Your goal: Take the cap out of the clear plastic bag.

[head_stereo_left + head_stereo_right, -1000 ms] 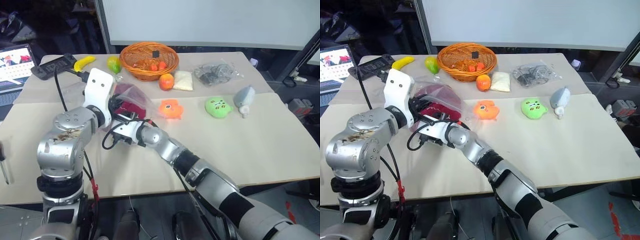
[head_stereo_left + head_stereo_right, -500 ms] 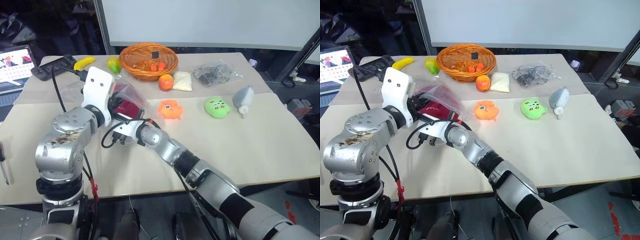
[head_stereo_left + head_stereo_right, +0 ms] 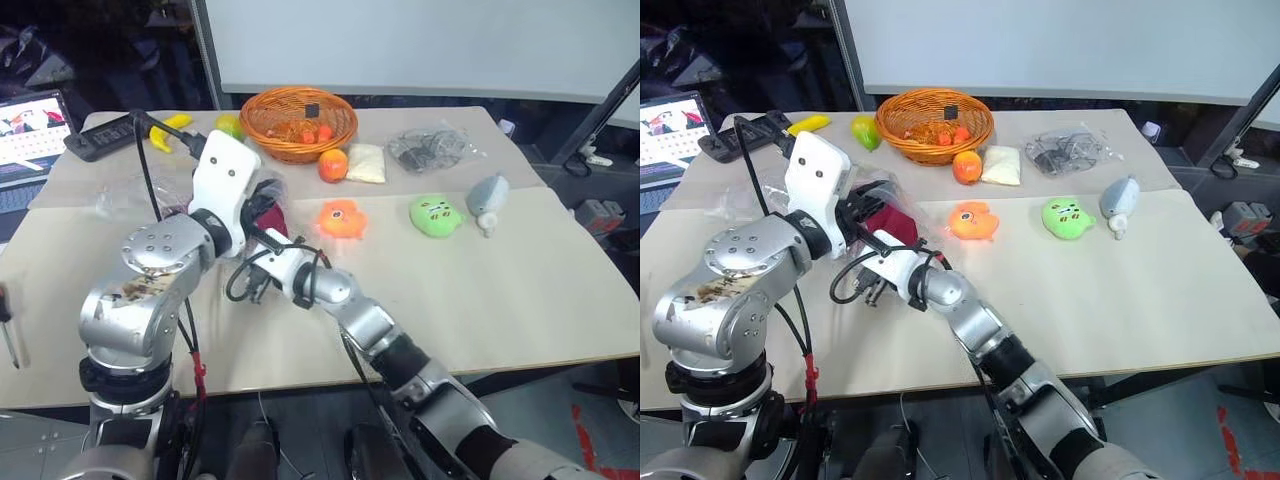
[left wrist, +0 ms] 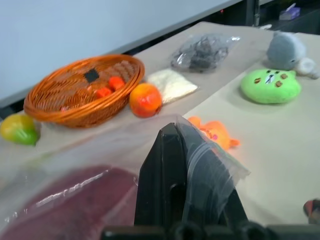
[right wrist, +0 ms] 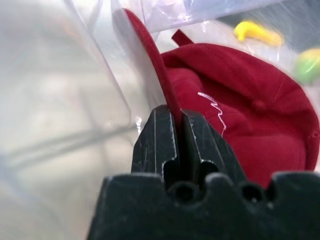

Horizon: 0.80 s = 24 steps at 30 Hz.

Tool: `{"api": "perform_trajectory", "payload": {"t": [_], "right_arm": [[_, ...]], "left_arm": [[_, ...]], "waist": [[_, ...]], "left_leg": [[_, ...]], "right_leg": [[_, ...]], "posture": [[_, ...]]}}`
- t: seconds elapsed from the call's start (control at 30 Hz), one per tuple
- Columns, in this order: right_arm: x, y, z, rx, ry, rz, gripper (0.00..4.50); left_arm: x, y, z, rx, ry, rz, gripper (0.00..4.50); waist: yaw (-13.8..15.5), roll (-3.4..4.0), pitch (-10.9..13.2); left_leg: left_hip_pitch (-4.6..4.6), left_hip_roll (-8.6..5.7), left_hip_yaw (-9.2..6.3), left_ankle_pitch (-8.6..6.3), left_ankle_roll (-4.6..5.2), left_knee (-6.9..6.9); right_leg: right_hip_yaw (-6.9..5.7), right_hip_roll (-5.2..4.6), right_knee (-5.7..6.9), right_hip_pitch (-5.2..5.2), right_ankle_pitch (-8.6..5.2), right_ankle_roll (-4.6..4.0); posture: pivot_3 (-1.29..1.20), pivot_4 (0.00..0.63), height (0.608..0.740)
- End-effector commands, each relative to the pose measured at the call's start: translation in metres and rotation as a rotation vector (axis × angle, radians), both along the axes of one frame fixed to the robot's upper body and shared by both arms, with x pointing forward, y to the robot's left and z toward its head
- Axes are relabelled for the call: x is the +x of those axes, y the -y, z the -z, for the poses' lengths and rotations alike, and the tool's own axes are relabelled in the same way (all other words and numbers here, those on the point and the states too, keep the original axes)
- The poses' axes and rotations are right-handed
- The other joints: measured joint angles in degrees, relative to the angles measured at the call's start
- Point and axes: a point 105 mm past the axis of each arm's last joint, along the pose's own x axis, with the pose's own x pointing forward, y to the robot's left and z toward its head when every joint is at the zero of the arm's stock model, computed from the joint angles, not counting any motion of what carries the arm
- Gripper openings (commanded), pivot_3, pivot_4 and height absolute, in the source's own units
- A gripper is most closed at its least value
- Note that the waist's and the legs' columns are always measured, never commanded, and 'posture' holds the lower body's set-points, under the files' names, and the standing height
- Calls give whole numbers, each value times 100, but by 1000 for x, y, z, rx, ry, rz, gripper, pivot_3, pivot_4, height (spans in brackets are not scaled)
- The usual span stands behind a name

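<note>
The right gripper (image 5: pixel 179 131) has its two black fingers pressed together on the edge of the cap's brim, which rises straight out from between the fingertips, with the maroon crown of the cap (image 5: pixel 240 115) just beyond them, inside the folds of the clear plastic bag (image 5: pixel 65 105). The left gripper (image 4: pixel 182 150) is likewise pinched shut, on a flap of the bag's film near its mouth; the cap shows as a dark red mass through the plastic just beside it. From the head views the two grippers meet close together above the near left part of the table (image 3: pixel 520 290), with bag and cap bunched between them (image 3: pixel 890 222). The step in hand looks like the actual withdrawal: both grips are set, and the cap is still mostly enclosed. The next move probably calls for pulling the right gripper away from the left along the line of the brim, while the left holds the bag back so the film does not drag along with the cap. The thin brim grip could slip if the crown catches on the bag's mouth.
</note>
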Motion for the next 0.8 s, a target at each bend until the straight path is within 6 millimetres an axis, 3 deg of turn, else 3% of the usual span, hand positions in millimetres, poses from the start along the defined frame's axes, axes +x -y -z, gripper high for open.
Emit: {"api": "perform_trajectory", "payload": {"t": [0.03,0.17,0.23,0.43,0.53,0.73,0.8], "right_arm": [[12,48,-83,239,122,106,23],[28,74,-86,254,101,211,23],[30,79,-88,264,91,225,23],[14,77,-106,328,13,87,23],[-11,68,-100,301,-88,-95,23],[-47,59,-56,66,-202,-267,23],[-38,59,-28,-51,-191,-186,23]], "left_arm": [[3,-39,64,105,-248,-117,0],[-7,-84,96,244,-312,-220,0],[-9,-95,103,285,-317,-242,0],[-6,-93,105,264,-298,-234,0],[-6,-88,106,244,-294,-226,0],[-3,-85,104,219,-280,-234,0],[-1,-82,98,202,-261,-226,0]], "waist": [[2,0,0],[6,18,-1],[46,-21,0],[64,-16,5],[61,-16,5],[41,-16,5],[29,-16,5]], "left_leg": [[16,0,0,0,0,-3],[42,-2,6,0,0,-23],[39,3,0,0,0,-24],[5,4,-5,0,0,-27],[-4,3,-5,-1,1,-28],[-6,4,-6,-2,3,-26],[-5,4,-6,-2,3,-25]], "right_leg": [[-1,0,-9,18,0,0],[8,-3,-22,34,-1,-1],[-4,0,-23,32,-2,-4],[-16,-5,-47,17,-1,-13],[-16,-5,-53,12,-1,-12],[-18,-4,-53,13,-1,-12],[-18,-3,-53,12,-1,-11]], "posture": [[0,150,740],[0,150,740],[0,150,740],[0,150,740],[0,150,740],[0,150,740],[0,150,740]]}}
